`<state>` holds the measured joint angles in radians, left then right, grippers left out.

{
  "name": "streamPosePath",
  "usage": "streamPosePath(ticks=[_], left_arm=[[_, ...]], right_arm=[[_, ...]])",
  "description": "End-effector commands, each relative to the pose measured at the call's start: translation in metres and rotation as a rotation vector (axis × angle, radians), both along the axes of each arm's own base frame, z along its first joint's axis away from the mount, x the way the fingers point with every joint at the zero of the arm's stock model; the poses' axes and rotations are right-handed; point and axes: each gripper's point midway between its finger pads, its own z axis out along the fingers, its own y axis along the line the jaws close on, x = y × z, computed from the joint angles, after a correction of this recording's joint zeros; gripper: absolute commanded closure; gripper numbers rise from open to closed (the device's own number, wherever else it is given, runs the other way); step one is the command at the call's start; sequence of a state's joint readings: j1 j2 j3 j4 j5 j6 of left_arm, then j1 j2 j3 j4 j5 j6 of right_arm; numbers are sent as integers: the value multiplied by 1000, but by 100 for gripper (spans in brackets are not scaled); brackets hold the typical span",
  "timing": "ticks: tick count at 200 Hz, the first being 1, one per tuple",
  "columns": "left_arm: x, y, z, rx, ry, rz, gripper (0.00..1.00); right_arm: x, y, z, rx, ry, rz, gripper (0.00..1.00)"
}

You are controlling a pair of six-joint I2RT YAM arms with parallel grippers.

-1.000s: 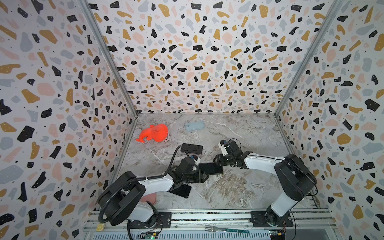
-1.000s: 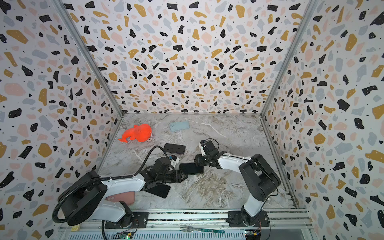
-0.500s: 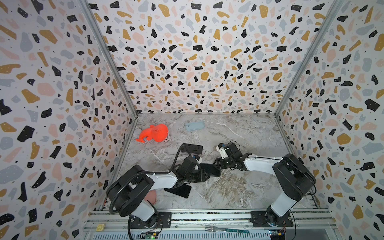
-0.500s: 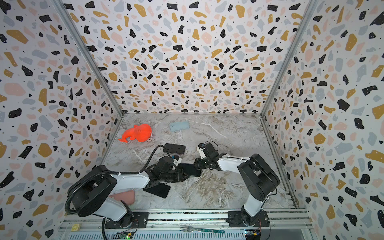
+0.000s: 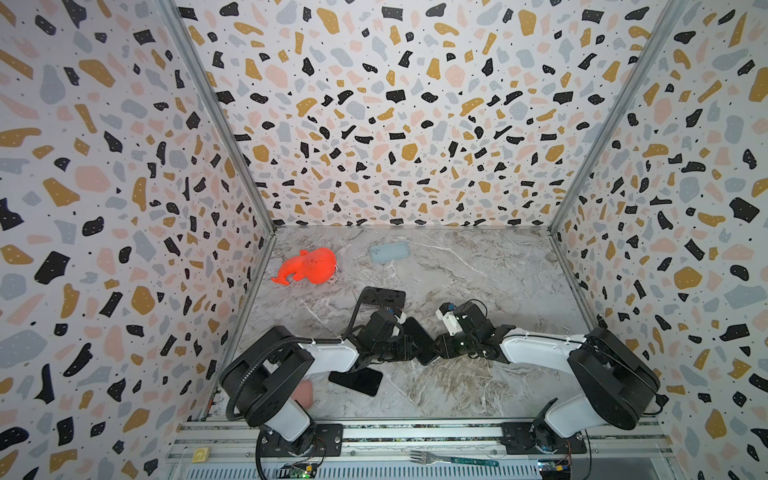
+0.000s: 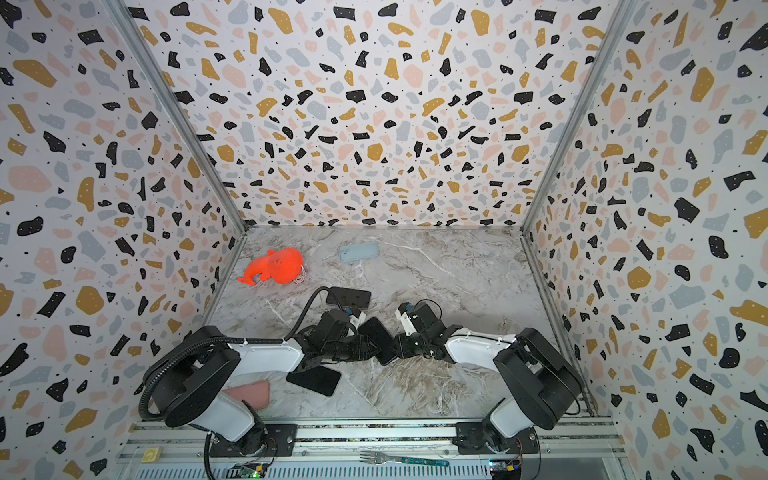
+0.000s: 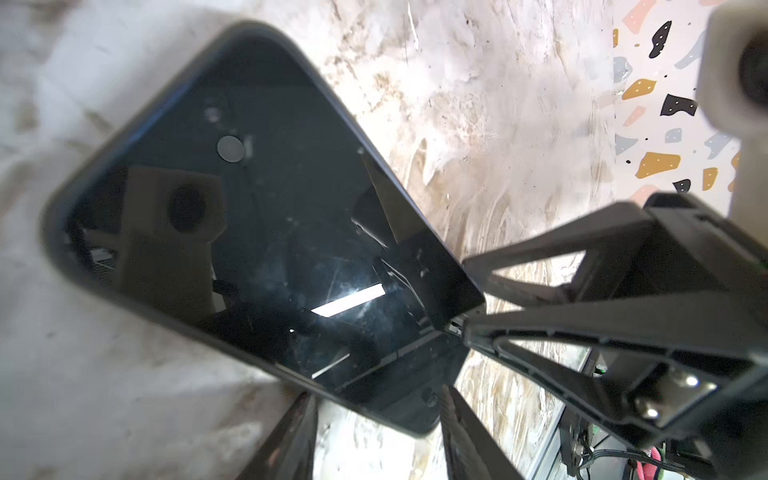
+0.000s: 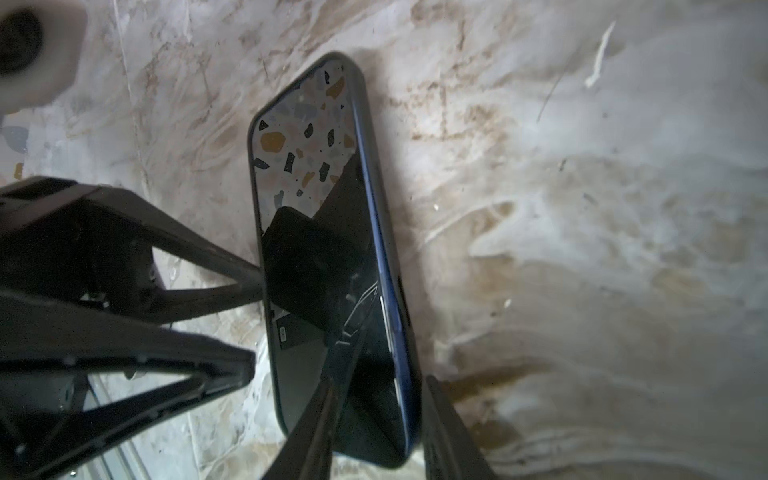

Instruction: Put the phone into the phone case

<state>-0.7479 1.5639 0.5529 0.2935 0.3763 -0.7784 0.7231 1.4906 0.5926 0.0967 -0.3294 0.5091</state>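
Note:
The phone (image 5: 417,338), a dark slab with a blue rim, lies on the marble floor between both grippers. My left gripper (image 5: 409,349) is part open around one corner of it (image 7: 270,228), the jaws on both sides of that corner. My right gripper (image 8: 376,386) straddles the edge at the same end (image 8: 316,249), one jaw over the glass and one beside the blue edge, with a thin gap showing. A dark phone case (image 5: 384,297) lies on the floor just behind the left gripper.
A flat black slab (image 5: 356,381) lies in front of the left arm, and a pink case (image 5: 305,392) is partly under that arm. A pale blue case (image 5: 389,252) and an orange whale toy (image 5: 307,266) sit at the back. A fork (image 5: 451,459) rests on the front rail.
The phone has swung from lying sideways to a diagonal. My right gripper has come in over its end and narrowed its jaws. The left arm has shifted toward the middle.

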Motion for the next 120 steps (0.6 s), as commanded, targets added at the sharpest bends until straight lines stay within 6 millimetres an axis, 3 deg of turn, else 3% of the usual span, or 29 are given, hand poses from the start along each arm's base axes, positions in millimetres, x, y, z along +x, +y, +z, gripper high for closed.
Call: streamPosePath(ticks=[1,73,120], left_arm=[[8,-6,5,-17,-30,2,50],[14,-12,3,-14,-35,-6,51],[12,-11,6,8,-37,-30,51]], right_arm=[[-15,10,8,77,18,19,66],[-39,22,7,125,65,37,69],[-35,4,22,122,81,-77,67]])
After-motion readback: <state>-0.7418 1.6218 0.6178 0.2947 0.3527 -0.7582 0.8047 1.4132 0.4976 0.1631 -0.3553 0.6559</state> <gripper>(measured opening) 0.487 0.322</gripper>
